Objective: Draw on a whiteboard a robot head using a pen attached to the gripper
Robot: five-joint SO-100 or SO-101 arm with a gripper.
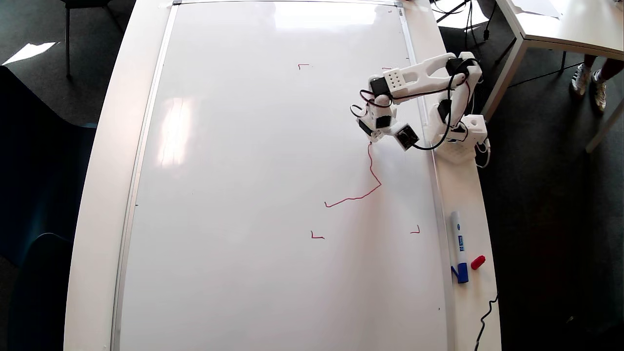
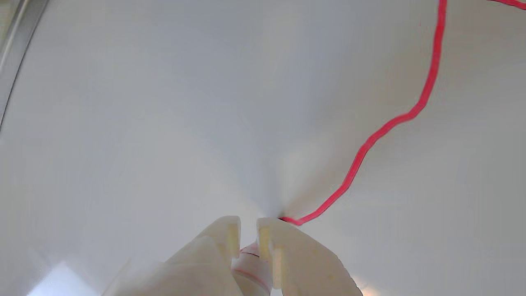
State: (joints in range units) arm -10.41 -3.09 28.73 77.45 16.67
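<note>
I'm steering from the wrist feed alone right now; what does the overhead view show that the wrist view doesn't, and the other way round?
Only the overhead view shows the whole whiteboard with its small red corner marks, the full length of the red line bending towards the board's middle, and a blue-capped marker beside a red cap on the table rim.

Only the wrist view shows the pen clamped in the tool, its tip at the line's end.

Both show the tool at the line's end near the board's framed edge.

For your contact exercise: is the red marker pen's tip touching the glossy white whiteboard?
Touching: in the wrist view the red line ends at the pen beside the gripper, on the whiteboard.
</note>
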